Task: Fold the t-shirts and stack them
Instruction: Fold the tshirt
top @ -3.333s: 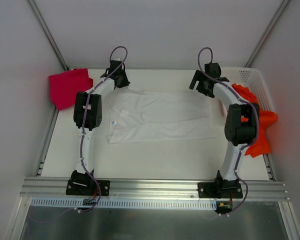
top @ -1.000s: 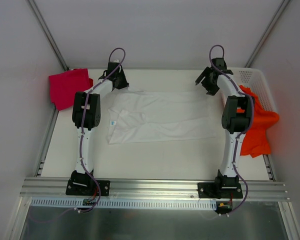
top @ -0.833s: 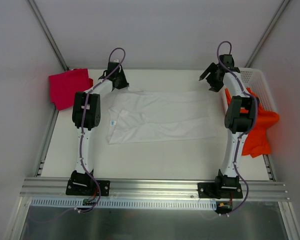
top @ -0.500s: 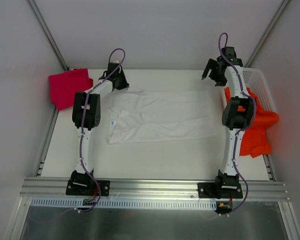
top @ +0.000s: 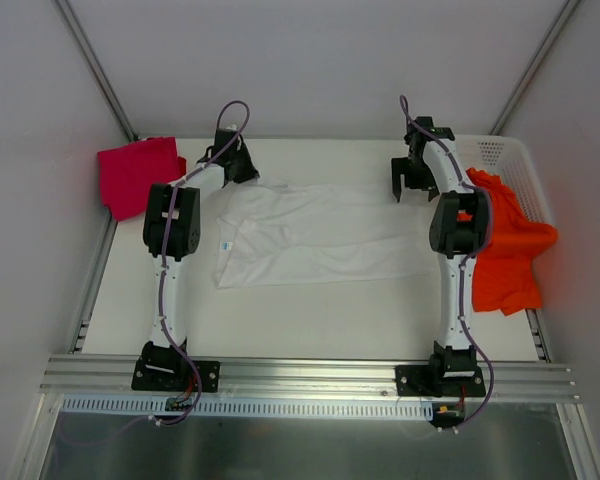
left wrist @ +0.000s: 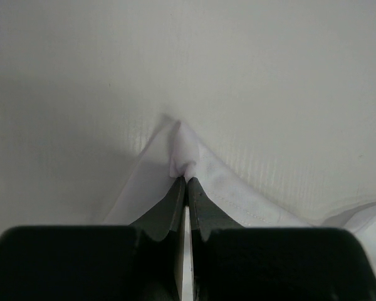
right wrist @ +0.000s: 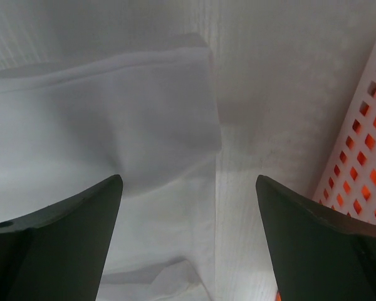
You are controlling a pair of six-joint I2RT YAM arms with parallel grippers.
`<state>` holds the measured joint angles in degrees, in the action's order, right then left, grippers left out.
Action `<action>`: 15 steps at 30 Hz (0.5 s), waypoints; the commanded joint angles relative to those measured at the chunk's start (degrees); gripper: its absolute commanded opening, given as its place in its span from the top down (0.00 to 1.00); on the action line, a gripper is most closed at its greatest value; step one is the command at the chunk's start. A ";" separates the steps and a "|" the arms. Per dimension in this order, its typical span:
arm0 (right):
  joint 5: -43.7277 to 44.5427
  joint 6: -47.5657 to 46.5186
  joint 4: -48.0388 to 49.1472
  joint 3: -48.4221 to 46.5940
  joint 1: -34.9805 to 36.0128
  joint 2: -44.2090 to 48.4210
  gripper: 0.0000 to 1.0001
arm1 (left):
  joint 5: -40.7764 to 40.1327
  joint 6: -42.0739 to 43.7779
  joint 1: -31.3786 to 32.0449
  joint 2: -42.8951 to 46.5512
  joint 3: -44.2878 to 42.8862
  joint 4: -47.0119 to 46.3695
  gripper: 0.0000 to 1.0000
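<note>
The white t-shirt [top: 315,235] lies spread across the middle of the table [top: 310,320], its long side running left to right, the cloth wrinkled but mostly flat, with a small blue label [top: 225,245] showing near its left end. Its far left corner is drawn up into a small peak, and the left gripper [left wrist: 187,185] is clamped on that peak, the two fingers pressed together with only the pinch of white fabric between them. The hem stitching runs away from the pinch toward the right in the left wrist view. At the opposite end, the right gripper [top: 412,188] hangs over the shirt's far right corner with its jaws standing wide apart and nothing between them. From its wrist view the shirt's right edge runs down between the two fingers, bare table on the one side and cloth on the other. Whether the fingertips touch the cloth cannot be told. The magenta-red t-shirt [top: 135,175] lies folded into a flat, rough rectangle at the far left corner, overlapping the table's edge, well apart from the white one. The orange t-shirt [top: 510,250] is draped over the near rim of the white lattice basket [top: 505,152] at the far right and spills down onto the table's right edge beside the right arm.
</note>
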<state>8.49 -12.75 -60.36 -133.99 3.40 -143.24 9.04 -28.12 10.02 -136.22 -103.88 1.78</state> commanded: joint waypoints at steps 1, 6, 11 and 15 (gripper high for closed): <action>6.19 -3.06 -1.88 -4.07 -3.92 -2.91 0.07 | 1.51 -0.01 -0.18 4.29 1.92 0.50 1.00; 4.96 -3.60 4.62 -5.05 -4.98 -3.98 0.07 | 1.68 0.70 0.35 5.70 3.33 0.50 1.00; 3.81 -2.72 7.89 -6.28 -5.42 -5.64 0.06 | 1.42 1.14 0.70 6.41 3.42 0.50 1.00; 4.43 -1.58 10.43 -5.67 -5.51 -5.12 0.06 | 1.68 1.05 0.88 6.67 2.98 0.50 1.00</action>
<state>6.79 -15.64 -54.24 -138.08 2.98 -147.24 9.63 -27.68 10.20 -133.62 -100.66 2.26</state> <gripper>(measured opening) 0.937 0.009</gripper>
